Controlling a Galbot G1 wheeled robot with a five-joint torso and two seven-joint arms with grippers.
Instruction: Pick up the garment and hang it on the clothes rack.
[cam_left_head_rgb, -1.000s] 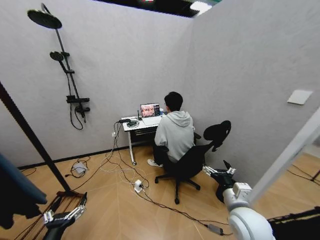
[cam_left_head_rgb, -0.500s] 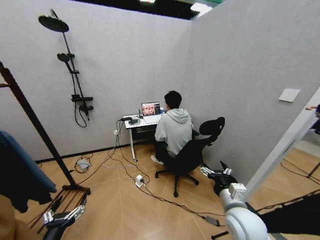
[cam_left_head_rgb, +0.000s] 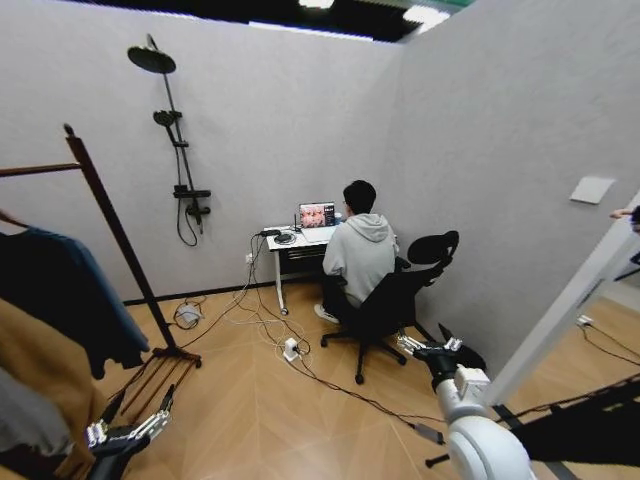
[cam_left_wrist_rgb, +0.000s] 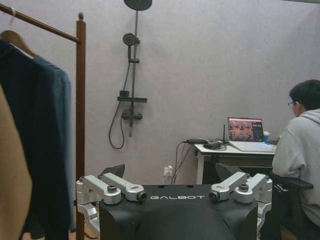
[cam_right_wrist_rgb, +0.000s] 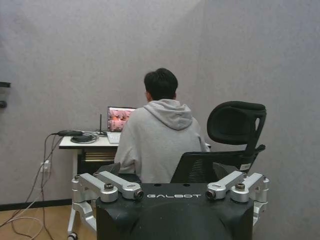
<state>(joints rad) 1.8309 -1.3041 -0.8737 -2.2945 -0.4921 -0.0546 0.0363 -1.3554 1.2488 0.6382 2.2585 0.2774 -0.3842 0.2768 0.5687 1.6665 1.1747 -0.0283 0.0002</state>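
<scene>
Head view | garment (cam_left_head_rgb: 95, 300) hangs on clothes rack (cam_left_head_rgb: 118, 235), far left | left hand (cam_left_head_rgb: 128, 432) low, fingers apart, empty | right hand (cam_left_head_rgb: 432, 348) low, fingers apart, empty

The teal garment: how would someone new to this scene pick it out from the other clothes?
Find the rack, the reddish-brown wooden frame at the robot's left, across the room from the desk. Several clothes hang from its bar. The garment is the blue-green one nearest the rack's post, beside a black garment, with a tan coat farther along.
</scene>
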